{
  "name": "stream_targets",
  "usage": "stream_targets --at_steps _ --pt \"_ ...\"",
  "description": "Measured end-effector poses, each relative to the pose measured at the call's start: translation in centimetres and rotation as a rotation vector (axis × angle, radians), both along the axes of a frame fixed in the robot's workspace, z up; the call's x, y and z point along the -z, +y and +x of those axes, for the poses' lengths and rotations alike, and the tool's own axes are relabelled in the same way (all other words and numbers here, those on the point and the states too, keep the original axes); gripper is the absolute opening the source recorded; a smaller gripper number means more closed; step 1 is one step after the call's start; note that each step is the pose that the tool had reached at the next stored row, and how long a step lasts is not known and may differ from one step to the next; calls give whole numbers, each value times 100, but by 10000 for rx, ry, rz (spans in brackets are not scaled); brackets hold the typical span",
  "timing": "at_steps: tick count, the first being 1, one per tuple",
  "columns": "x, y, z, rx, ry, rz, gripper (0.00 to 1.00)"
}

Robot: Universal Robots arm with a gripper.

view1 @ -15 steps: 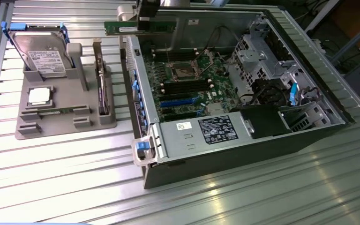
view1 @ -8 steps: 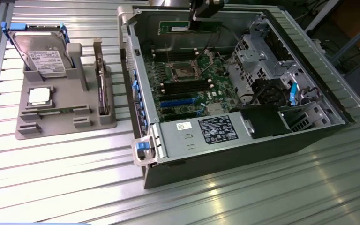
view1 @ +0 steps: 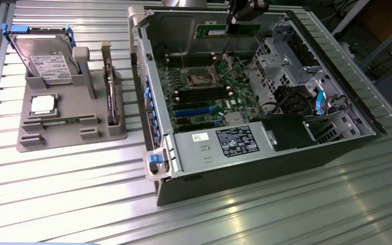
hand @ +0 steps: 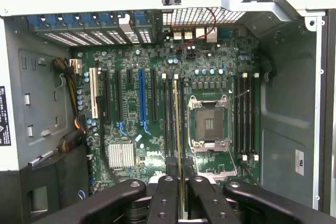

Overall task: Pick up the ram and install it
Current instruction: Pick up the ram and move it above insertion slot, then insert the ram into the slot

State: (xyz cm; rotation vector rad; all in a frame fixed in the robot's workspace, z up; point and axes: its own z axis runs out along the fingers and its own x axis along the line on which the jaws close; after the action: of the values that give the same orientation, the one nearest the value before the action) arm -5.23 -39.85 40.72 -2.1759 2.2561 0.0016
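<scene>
Wrist view, one gripper (hand: 180, 170) clamped narrow on one ram (hand: 177, 129), above one motherboard (hand: 157, 103)

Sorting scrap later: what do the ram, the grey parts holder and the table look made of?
The ram: green circuit board, likely fibreglass laminate; flat matte face. The parts holder: probably matte grey plastic; dull, no glare. The table: ribbed bare metal, likely aluminium; silvery, bright reflections.

One ram (view1: 216, 32), one drive (view1: 46, 58), one processor (view1: 43, 104)

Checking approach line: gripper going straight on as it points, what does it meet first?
Likely the memory slots beside the CPU socket; the ram held in the gripper lines up with them. Depth unclear.
</scene>
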Motion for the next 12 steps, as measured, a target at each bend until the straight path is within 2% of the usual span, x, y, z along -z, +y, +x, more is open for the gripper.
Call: stream_targets --at_steps 9,12 --pt "8 1 0 0 -1 1 14" --pt "116 0 0 -1 0 0 14"
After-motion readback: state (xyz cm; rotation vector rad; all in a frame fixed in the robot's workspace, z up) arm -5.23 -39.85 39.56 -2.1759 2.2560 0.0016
